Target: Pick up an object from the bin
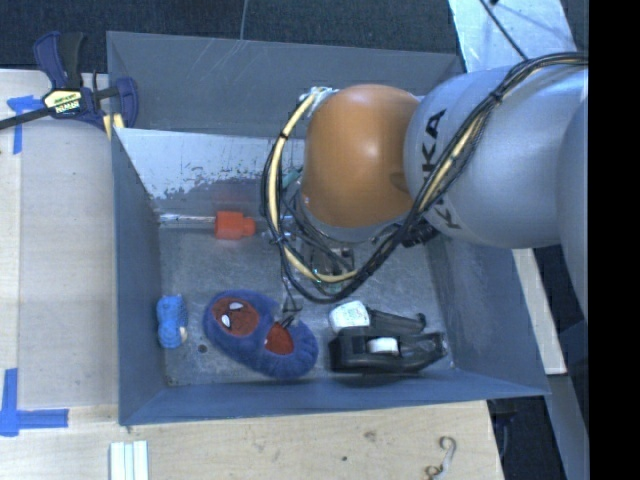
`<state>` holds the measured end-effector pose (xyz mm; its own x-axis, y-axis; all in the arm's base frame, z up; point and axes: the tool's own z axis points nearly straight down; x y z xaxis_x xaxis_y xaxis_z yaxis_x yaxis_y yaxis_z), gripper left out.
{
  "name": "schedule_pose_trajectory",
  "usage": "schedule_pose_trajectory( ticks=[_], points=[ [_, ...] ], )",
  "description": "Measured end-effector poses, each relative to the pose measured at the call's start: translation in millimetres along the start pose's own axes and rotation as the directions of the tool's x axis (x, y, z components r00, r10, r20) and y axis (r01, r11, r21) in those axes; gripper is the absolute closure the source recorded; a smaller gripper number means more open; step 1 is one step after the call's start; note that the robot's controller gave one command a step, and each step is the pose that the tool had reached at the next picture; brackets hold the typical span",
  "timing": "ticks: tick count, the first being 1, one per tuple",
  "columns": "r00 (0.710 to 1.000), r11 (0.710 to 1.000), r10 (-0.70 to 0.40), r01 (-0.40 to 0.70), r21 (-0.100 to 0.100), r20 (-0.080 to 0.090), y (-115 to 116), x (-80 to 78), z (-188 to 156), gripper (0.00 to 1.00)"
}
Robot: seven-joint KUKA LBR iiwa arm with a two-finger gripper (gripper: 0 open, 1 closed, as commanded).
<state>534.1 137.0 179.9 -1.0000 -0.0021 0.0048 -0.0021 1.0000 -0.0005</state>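
Grey bin (135, 268), arm (500, 158) from right, wrist (322, 248) pointing down over blue slipper (252, 340).

One grey metal bin (135, 298) holding five loose things, one blue plush slipper (245, 346) lying near, one small light-blue toy (171, 321) sitting left, one orange-capped tool (236, 226) lying far, one black tape dispenser (392, 356) and one small white object (349, 316) resting right.

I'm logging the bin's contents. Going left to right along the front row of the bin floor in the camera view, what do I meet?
Small light-blue toy → blue plush slipper with red patches → black tape dispenser.
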Motion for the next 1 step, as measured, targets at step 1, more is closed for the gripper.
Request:
schedule_pose_trajectory(
  ticks=[1],
  points=[
    [0.999,0.999,-0.042,0.042,0.0,0.001,-4.0,33.6,113.2,0.0]
  ],
)
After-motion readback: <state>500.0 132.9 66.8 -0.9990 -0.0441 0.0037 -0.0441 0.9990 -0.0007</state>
